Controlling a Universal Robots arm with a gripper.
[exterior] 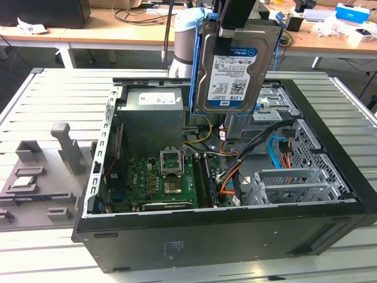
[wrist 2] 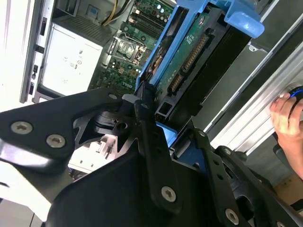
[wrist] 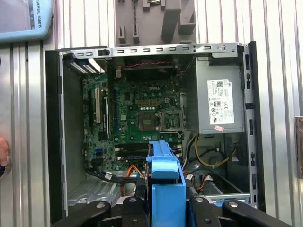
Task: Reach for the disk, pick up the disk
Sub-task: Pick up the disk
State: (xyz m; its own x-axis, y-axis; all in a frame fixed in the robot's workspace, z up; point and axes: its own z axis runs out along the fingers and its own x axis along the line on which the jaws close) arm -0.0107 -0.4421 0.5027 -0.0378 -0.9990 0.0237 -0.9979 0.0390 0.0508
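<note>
Flat silver metal disk (exterior: 235, 65) with bright blue plastic side frame (exterior: 196, 65), white-and-blue label with black barcode stripes. Black metal gripper (wrist 2: 163, 130), silver screws. Open black metal computer case (exterior: 235, 236) on pale grey ribbed tabletop (exterior: 53, 94); green motherboard (exterior: 156, 183) inside, grey power supply box (exterior: 150, 121), orange and yellow cables. Grey plastic fixture (exterior: 41, 171) by the tabletop edge at the exterior view's left.

Slatted metal table (exterior: 53, 100) up front, wooden desks (exterior: 118, 32) cluttered with cables (exterior: 138, 12) behind, pretty bright light overall.

Silver metal disk (exterior: 235, 65), blue plastic frame (exterior: 195, 65).
</note>
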